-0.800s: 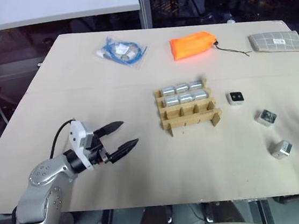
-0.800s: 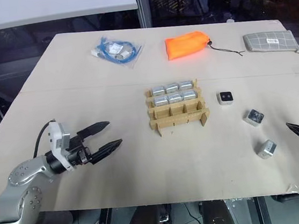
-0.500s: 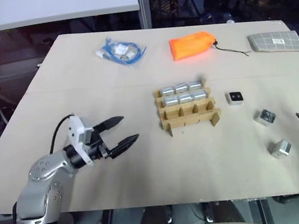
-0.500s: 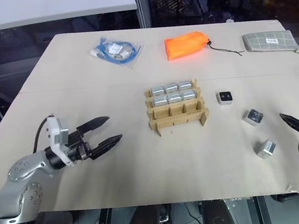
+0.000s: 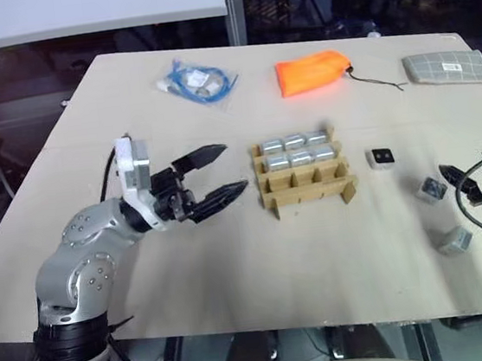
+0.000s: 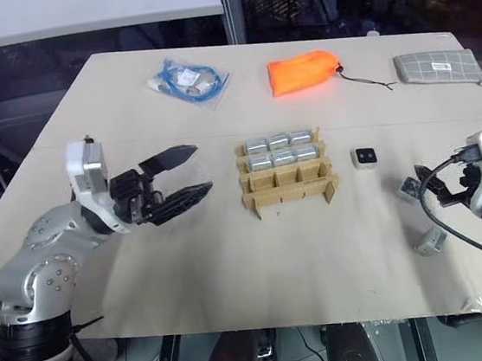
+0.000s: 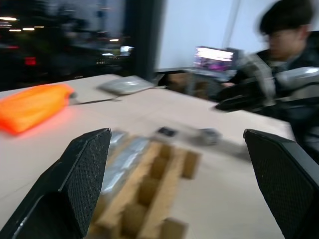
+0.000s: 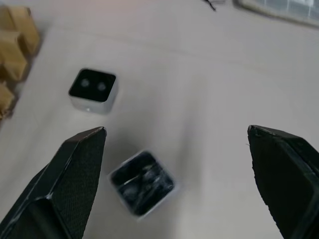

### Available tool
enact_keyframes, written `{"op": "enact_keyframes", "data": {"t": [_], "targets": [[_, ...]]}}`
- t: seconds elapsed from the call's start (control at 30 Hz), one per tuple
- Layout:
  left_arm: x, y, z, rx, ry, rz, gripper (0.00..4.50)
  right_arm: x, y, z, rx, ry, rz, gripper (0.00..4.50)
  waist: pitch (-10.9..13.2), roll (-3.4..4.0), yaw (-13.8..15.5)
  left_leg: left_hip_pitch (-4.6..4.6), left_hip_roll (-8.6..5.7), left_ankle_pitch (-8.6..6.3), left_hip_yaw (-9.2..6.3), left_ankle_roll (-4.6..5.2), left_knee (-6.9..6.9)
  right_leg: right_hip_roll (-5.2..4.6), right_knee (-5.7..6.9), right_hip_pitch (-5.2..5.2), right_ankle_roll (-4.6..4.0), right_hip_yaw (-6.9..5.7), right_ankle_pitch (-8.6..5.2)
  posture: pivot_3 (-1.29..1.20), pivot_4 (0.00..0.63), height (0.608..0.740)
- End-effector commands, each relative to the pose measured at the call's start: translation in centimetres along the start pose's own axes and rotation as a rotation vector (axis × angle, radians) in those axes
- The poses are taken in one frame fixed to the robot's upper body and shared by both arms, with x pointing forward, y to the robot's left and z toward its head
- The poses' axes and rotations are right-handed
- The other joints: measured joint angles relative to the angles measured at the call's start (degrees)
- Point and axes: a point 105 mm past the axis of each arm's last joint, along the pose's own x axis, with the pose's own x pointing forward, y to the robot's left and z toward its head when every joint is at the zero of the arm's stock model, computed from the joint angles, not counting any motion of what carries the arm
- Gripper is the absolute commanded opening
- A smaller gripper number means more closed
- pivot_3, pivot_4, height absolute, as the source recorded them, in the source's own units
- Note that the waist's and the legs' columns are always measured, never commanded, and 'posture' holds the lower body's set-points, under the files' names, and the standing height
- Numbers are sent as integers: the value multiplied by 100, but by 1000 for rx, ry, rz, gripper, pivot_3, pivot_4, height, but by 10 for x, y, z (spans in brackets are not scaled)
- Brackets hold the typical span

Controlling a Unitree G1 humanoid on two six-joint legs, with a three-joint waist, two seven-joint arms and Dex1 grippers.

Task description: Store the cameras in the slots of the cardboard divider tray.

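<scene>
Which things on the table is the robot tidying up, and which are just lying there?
Part of the job:
- cardboard divider tray, six slots already filled
- three loose cameras: one lens-up beside the tray, one by the right gripper, one nearest the table edge

Just lying about:
- orange pouch
- grey patterned pouch
- bag of blue cable

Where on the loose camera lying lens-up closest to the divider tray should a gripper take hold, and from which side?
Grip the camera across two opposite silver side walls, coming straight down from above. It lies flat with its black lens face up, apart from the cardboard divider tray, so the sides look free. The open right gripper seems nearer.
</scene>
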Motion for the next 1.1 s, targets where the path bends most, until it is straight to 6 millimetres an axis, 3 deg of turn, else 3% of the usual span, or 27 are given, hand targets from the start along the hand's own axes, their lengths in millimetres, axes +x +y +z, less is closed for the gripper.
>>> {"op": "enact_keyframes", "data": {"t": [0.03, 0.17, 0.5, 0.8, 0.93, 1.1], "targets": [[7, -25, -9, 38, 72, -212, 4475, -28, 14, -9, 56, 35, -102, 4500, -1, 5, -7, -1, 0, 0, -4, -1, -3, 1, 0, 0, 2, -4, -2, 0, 150, 740], [7, -29, -15, 64, 111, -331, 4475, -42, 15, -20, 128, 60, -235, 4500, -1, 6, -30, 1, -2, -3, 10, 4, 0, 0, 5, -7, 4, 12, -3, 0, 150, 740], [5, -24, -14, 89, 117, -378, 4475, -44, 35, -56, 347, 154, -337, 4500, -2, 4, -55, 5, 0, -13, 13, 23, 11, 2, 27, -13, -16, 23, -15, 0, 150, 740], [2, -27, -15, 83, 112, -350, 4475, -47, 39, -59, 380, 165, -361, 4500, -2, 5, -150, 5, 0, -13, 12, 24, 10, 2, 27, -14, -15, 23, -16, 0, 150, 740], [1, -28, -16, 79, 109, -331, 4500, -42, 42, -57, 373, 169, -331, 3254, -2, 4, -171, 5, 2, -13, 12, 24, 10, 2, 27, -15, -15, 25, -16, 0, 150, 740], [2, -30, -16, 77, 105, -319, 4500, -35, 47, -54, 372, 176, -302, 3254, -2, 4, -170, 4, 2, -13, 12, 24, 10, 1, 26, -16, -16, 25, -17, 0, 150, 740]]}}
